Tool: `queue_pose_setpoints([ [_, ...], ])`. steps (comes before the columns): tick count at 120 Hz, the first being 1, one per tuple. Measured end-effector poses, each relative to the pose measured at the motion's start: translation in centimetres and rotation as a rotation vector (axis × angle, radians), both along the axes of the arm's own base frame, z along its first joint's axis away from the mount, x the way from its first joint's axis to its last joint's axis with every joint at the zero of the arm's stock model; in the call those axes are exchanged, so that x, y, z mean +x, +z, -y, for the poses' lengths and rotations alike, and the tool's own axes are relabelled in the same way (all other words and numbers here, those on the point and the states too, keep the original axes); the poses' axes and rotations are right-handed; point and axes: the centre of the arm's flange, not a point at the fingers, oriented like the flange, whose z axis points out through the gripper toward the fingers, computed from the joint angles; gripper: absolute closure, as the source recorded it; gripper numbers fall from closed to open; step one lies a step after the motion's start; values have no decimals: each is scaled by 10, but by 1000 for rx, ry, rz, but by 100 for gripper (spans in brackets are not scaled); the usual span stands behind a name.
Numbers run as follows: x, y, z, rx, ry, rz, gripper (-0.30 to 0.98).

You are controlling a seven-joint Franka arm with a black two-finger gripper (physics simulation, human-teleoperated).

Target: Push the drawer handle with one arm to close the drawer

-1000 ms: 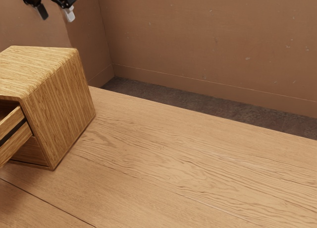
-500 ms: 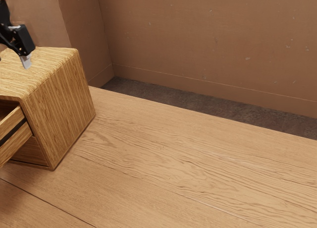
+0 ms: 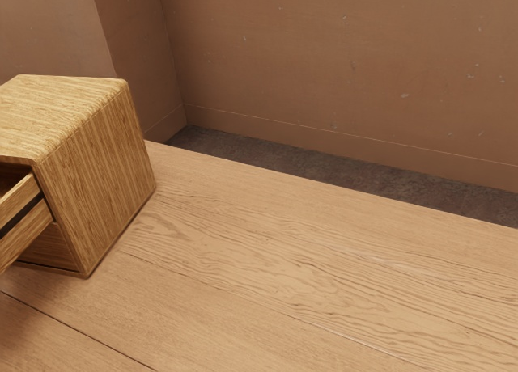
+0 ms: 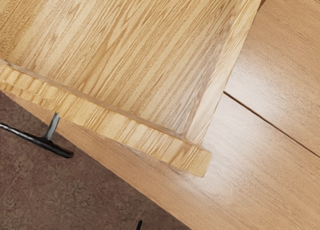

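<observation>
The light-brown wooden drawer [image 3: 24, 231] jutted from the boxy wood-grain cabinet [image 3: 101, 170] and would probably slide stiffly, best pushed squarely at its black metal bar handle [image 4: 60, 151]. The end effector had left its earlier place over the cabinet, the drawer unmoved; the end effector's opening and any grip could not be told.

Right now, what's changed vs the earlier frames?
My hand has moved down and toward the exterior view's left, now above the open wooden upper drawer of the boxy, light-brown wooden cabinet. Cabinet and drawer stayed put, the drawer still pulled out.
</observation>
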Motion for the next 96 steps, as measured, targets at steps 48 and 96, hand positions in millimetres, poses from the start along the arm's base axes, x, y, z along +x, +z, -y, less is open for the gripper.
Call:
queue_pose_setpoints([
  [48, -81, -67, -60, 31, -64, -63, 1],
  [96, -90, -100, -84, 63, -228, -86, 40],
])
